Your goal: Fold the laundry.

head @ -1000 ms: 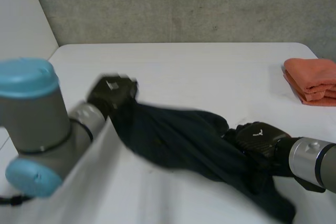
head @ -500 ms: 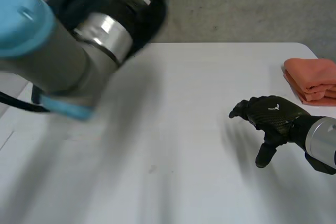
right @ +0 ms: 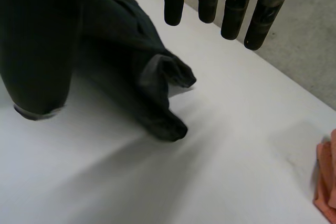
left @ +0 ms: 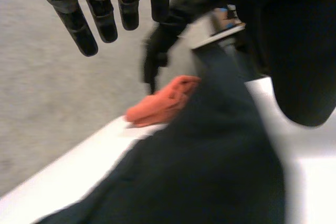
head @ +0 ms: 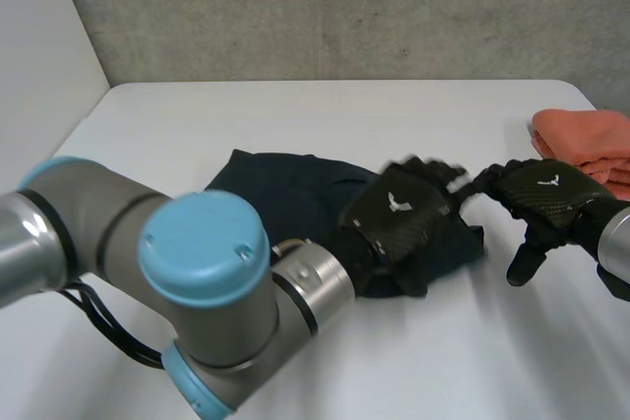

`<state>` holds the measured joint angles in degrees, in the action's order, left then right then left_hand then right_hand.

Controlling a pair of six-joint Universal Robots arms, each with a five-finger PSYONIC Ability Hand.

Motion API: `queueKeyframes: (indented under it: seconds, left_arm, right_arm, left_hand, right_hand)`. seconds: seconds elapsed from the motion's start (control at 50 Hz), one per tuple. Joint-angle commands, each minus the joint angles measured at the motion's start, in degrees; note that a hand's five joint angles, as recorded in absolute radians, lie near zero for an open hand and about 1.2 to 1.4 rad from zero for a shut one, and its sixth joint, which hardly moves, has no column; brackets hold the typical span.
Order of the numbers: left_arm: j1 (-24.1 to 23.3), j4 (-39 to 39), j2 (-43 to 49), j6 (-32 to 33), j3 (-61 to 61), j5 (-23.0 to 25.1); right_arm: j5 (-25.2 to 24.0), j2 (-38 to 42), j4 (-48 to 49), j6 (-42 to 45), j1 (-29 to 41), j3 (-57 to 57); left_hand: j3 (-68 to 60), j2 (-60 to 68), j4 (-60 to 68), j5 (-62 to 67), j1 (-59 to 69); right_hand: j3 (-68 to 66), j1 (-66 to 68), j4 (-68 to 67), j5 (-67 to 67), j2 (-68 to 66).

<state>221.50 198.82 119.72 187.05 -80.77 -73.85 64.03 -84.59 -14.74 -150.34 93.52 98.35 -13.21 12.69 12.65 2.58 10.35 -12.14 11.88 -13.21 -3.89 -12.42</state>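
A dark navy cloth (head: 285, 194) lies in a loose heap on the white table (head: 315, 115), mid-table. My left hand (head: 399, 215) hovers over the heap's right end with straight, spread fingers (left: 84, 17), open and holding nothing; the cloth (left: 210, 156) lies under its palm. My right hand (head: 539, 199) is just right of the cloth, apart from it, open with straight fingers (right: 226, 3). A bunched end of the cloth (right: 157, 87) lies below its fingertips.
A folded orange cloth (head: 586, 150) sits at the table's right edge, beyond my right hand; it lies past my left hand's fingertips (left: 163, 106) and at the table edge (right: 328, 182). A grey wall backs the table.
My left hand swung the dark cloth up from the left, dropped it mid-table and let go. My right hand came out from the cloth and moved right.
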Motion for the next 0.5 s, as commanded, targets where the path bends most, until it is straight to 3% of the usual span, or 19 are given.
queueKeyframes:
  seconds: [0.02, 0.1, 0.26, 0.38, 0.5]
  left_arm:
    - [7.27, -0.01, -3.88, 0.15, 0.17, -8.59]
    - [12.45, -0.54, -4.41, 0.15, 0.26, -10.44]
    - [22.56, -6.42, -3.62, 0.42, 0.34, -9.65]
    - [26.43, -8.53, -0.64, 1.12, 2.19, -6.76]
    - [29.86, -9.94, 5.08, 7.18, 6.32, -2.45]
  right_arm:
    - [0.13, -0.58, 2.78, -3.64, 0.17, -0.79]
    - [0.3, -1.72, 3.05, -5.05, 0.35, -2.55]
    - [1.7, -1.55, 2.17, -5.49, 4.38, -6.33]
    - [9.87, 6.09, 1.03, -5.49, 13.44, -12.47]
    - [16.38, 14.35, 0.5, -7.59, 19.86, -20.29]
  left_hand:
    - [1.15, -0.62, -0.58, -0.52, 1.71]
    - [0.48, 0.04, 0.09, 0.15, 2.38]
    - [-1.21, 1.73, 1.77, 1.84, 4.07]
    - [-1.54, 2.07, 2.11, 2.17, 4.41]
    - [-3.39, 3.92, 3.96, 4.02, 6.25]
  right_hand:
    - [2.14, -1.88, 3.21, 3.89, 2.42]
    - [2.14, -1.88, 3.21, 3.89, 2.42]
    - [2.14, -1.88, 3.21, 3.89, 2.42]
    - [2.14, -1.88, 3.21, 3.89, 2.42]
    - [2.14, -1.88, 3.21, 3.89, 2.42]
